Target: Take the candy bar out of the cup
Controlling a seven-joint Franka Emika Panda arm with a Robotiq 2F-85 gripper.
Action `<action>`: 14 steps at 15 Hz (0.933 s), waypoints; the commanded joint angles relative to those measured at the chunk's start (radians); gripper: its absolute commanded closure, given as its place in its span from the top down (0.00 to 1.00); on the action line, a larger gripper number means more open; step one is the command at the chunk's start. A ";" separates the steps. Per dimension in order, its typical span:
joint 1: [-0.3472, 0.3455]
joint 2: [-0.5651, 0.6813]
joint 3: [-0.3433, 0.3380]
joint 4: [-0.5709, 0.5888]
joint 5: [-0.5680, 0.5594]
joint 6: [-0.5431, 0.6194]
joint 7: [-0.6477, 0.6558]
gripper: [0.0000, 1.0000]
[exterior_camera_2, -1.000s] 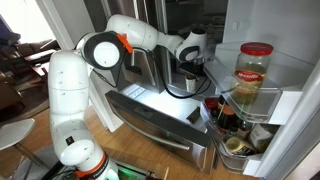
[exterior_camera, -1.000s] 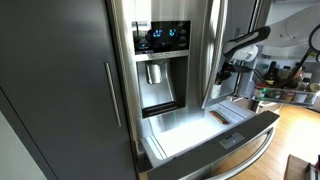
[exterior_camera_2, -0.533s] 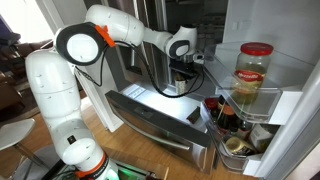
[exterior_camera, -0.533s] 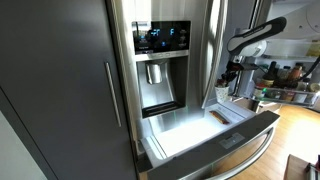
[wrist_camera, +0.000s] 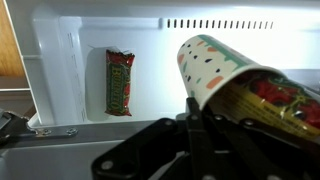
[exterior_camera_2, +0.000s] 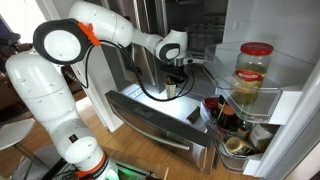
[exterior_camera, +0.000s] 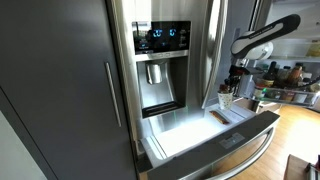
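My gripper [wrist_camera: 197, 110] is shut on the rim of a paper cup [wrist_camera: 222, 62] with coloured dots. The cup hangs roughly upright above the open steel fridge drawer [exterior_camera: 190, 135]. A yellow and red wrapper [wrist_camera: 268, 100] shows inside the cup's mouth. The candy bar [wrist_camera: 120, 83], in a red and green wrapper, lies flat on the drawer floor, apart from the cup. In an exterior view it is a small reddish-brown shape [exterior_camera: 216, 117] below the gripper [exterior_camera: 232, 84] and cup [exterior_camera: 226, 99]. The gripper also shows in an exterior view [exterior_camera_2: 179, 82].
The fridge front with its dispenser panel [exterior_camera: 160, 38] stands behind the drawer. The open fridge door [exterior_camera_2: 262, 100] holds a large jar [exterior_camera_2: 254, 75] and bottles [exterior_camera_2: 222, 115] close beside the arm. The drawer's front handle [exterior_camera: 245, 160] sticks out low.
The arm's elbow has swung up and outward over the last second. The gripper has moved sideways over the drawer, and the cup now hangs visibly below it.
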 commanded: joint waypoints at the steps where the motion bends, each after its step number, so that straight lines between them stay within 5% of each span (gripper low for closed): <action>1: 0.027 -0.001 -0.028 0.001 0.002 -0.003 -0.002 0.04; 3: 0.027 -0.001 -0.030 0.000 0.002 -0.003 -0.002 0.01; 14: 0.175 -0.119 0.016 -0.002 -0.629 -0.215 0.234 0.01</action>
